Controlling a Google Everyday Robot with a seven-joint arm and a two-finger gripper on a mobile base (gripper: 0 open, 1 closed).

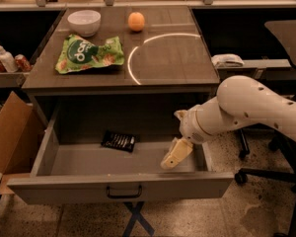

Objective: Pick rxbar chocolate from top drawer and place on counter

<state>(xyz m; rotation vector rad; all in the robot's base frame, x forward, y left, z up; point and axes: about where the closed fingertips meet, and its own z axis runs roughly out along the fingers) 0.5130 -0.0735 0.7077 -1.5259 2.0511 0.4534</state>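
The rxbar chocolate (118,140) lies flat toward the back of the open top drawer (123,186). It is likely light, thin and slick (crinkly wrapper), so pinch across its width. The tool (175,154) hangs at the drawer's right, apart from the bar; it is open.

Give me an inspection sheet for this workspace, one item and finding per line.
Surface: counter, grey-brown, white arc line across it.
Job's things: rxbar chocolate lies flat in the open top drawer, left of centre, not held.
Clutter: green snack bag, white bowl and orange on the counter.
Grippers: end effector over the drawer's right side, apart from the bar.
Cables: nothing seen.
Surroundings: cardboard box left of the drawer; pump bottle on the left shelf.
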